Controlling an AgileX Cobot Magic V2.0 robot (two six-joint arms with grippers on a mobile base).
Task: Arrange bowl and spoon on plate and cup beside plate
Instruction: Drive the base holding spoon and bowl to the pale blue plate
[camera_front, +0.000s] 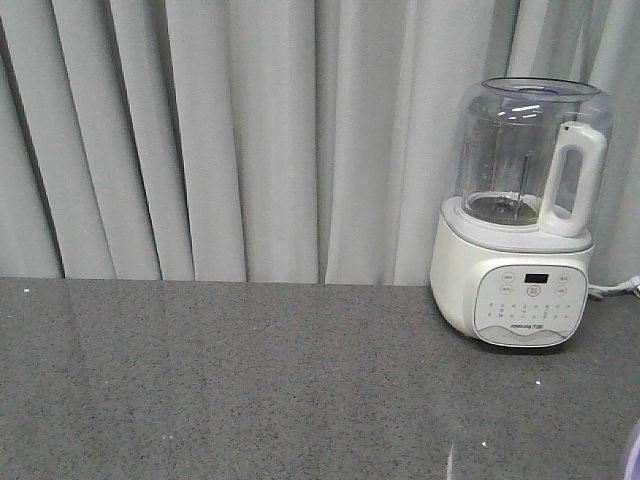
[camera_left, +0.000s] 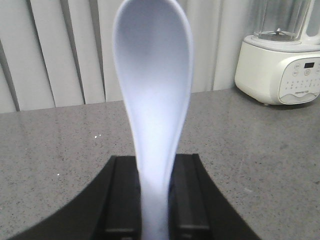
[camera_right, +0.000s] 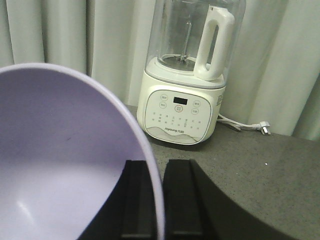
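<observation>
Pleated grey curtains (camera_front: 250, 140) hang behind a dark, speckled stone countertop (camera_front: 250, 380), where a white blender with a clear jug (camera_front: 520, 240) stands near the back right corner, its cord (camera_right: 250, 126) trailing along the back edge. Over this surface the left gripper (camera_left: 154, 197) pinches the stubby handle of a short pale blue-white soup spoon (camera_left: 152, 90). The scoop is raised and faces the wrist camera, a hold that looks meant to leave the scoop free for laying down. The right gripper (camera_right: 159, 200) is clamped on the wall of a small glossy lavender-purple bowl (camera_right: 60, 165), one finger inside the rim and one outside, so the bowl sits tilted with its hollow toward the lens. Both pieces appear lifted off the countertop, seemingly bound for the plate. Neither the pale blue plate nor the paper cup shows in any view, so the arranging is judged not yet done.
</observation>
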